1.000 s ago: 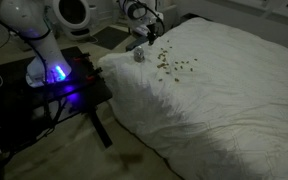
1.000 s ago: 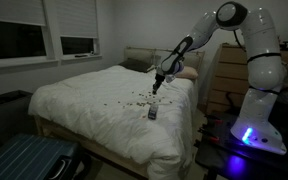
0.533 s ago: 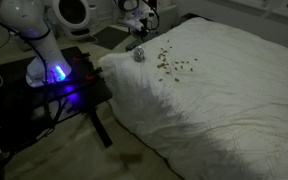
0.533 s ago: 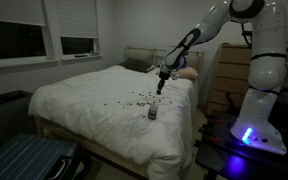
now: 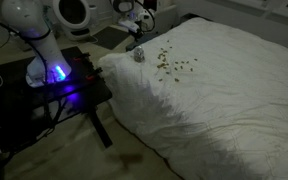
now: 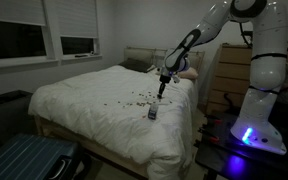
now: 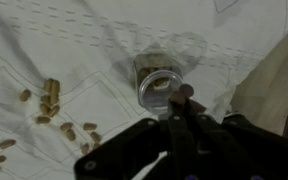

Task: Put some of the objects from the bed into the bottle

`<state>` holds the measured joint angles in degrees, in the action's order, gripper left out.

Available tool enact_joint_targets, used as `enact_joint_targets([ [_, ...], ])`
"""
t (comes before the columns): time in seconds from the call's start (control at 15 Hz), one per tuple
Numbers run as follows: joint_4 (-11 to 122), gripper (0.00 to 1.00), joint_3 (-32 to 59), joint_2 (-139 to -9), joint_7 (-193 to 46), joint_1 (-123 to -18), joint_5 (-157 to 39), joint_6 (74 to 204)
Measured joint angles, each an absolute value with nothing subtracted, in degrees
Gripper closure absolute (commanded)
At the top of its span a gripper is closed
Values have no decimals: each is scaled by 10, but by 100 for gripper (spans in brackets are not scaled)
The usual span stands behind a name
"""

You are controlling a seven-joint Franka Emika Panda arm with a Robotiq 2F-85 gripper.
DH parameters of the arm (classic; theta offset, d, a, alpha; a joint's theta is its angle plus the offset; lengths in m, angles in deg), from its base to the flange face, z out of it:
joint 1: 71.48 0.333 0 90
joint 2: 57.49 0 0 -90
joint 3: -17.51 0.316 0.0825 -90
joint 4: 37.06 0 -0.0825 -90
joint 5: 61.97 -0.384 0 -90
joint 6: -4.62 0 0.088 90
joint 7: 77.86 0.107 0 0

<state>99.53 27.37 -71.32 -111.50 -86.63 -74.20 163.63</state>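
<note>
Gripper fingers are clenched tight and hang above the bottle. In the wrist view the tips sit over the near rim of its open mouth, not over the centre. Something small and brownish shows at the tips, but whether it is a pinched bit or part of the fingers cannot be told.

The bottle stands upright on the bed, on wrinkled duvet, close to the bed edge that faces the robot base. The objects lie in a loose scatter on the duvet beside the bottle, toward the middle of the bed and not touching it. There are a few bits inside the bottle.

Likely risks:
- **Off-centre release:** with the tips over the rim, a dropped bit could hit the lip and bounce back onto the duvet.
- **Tipping:** the duvet is soft and uneven, so a finger coming down onto the rim could knock the bottle over and spill what is in it.
- **Falling off the bed:** the bottle is near the bed edge, so once tipped it could roll off.
- **Weak grip:** the bits are tiny, so one could slip out early or cling to a finger pad when the fingers let go.
- **Empty pinch:** if nothing is held, opening here adds nothing to the bottle.
</note>
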Motion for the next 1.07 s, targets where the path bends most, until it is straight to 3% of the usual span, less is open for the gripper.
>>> enact_joint_targets([
  [1.07, 1019, 98, 348, -783, -1172, -908, -760, 1828],
])
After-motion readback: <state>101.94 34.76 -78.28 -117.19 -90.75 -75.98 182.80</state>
